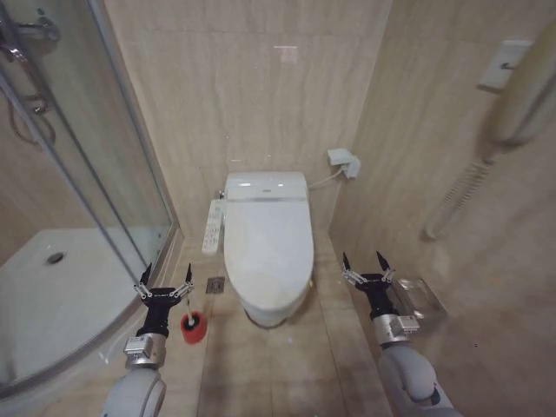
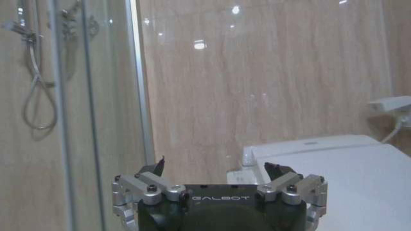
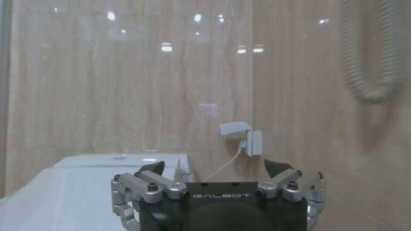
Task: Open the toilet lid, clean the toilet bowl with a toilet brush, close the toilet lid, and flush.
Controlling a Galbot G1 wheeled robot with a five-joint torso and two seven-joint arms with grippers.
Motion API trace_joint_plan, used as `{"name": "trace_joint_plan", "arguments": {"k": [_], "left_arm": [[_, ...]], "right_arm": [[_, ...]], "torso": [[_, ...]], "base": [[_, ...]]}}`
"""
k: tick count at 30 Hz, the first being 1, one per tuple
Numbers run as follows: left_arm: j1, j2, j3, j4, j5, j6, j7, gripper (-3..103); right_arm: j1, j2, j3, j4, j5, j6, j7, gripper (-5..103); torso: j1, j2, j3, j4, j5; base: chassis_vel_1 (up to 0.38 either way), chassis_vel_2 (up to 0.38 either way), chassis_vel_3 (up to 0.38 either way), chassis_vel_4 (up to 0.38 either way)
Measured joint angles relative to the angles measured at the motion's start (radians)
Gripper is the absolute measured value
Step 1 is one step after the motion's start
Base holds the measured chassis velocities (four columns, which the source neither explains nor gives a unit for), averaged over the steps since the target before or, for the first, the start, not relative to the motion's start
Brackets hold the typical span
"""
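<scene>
The toilet lid (image 1: 268,248) is down, a glossy white oval covering the toilet bowl, which is hidden beneath it. The lid also shows in the left wrist view (image 2: 347,168) and the right wrist view (image 3: 77,187). The toilet brush (image 1: 193,323) stands in its round red cup on the floor left of the toilet, its thin white handle rising toward my left gripper (image 1: 165,280). That gripper is open and holds nothing, just left of the brush. My right gripper (image 1: 365,265) hangs open and holds nothing, to the right of the toilet. Both grippers (image 2: 215,168) (image 3: 215,167) point at the back wall.
A long white control panel (image 1: 212,228) sits along the toilet's left side. A glass shower enclosure (image 1: 87,174) and its white tray (image 1: 52,287) stand at the left. A floor drain (image 1: 215,284) lies beside the toilet. A wall socket (image 1: 344,162) and a telephone with a coiled cord are on the right.
</scene>
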Motion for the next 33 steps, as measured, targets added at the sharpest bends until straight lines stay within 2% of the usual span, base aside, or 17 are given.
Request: {"name": "trace_joint_plan", "arguments": {"k": [3,6,7,9,23,33], "left_arm": [[0.000,0.000,0.000,0.000,0.000,0.000,0.000,100],[0.000,0.000,0.000,0.000,0.000,0.000,0.000,100],[0.000,0.000,0.000,0.000,0.000,0.000,0.000,100],[0.000,0.000,0.000,0.000,0.000,0.000,0.000,100],[-0.001,0.000,0.000,0.000,0.000,0.000,0.000,100],[0.000,0.000,0.000,0.000,0.000,0.000,0.000,100]], "right_arm": [[0.000,0.000,0.000,0.000,0.000,0.000,0.000,100],[0.000,0.000,0.000,0.000,0.000,0.000,0.000,100],[0.000,0.000,0.000,0.000,0.000,0.000,0.000,100],[0.000,0.000,0.000,0.000,0.000,0.000,0.000,100],[0.001,0.000,0.000,0.000,0.000,0.000,0.000,100],[0.000,0.000,0.000,0.000,0.000,0.000,0.000,100]], "torso": [[0.000,0.000,0.000,0.0000,0.0018],[0.000,0.000,0.000,-0.0003,-0.0002],[-0.001,0.000,0.000,0.0001,0.0019],[-0.001,0.000,0.000,0.0003,0.0005],[0.001,0.000,0.000,0.0002,0.0009],[-0.001,0.000,0.000,0.0002,0.0010]], "base": [[0.349,-0.347,-0.358,0.346],[0.328,-0.357,-0.302,0.312],[0.201,-0.238,-0.274,0.204],[0.154,-0.154,-0.144,0.165],[-0.033,0.022,0.019,-0.010],[0.083,-0.087,-0.084,0.073]]}}
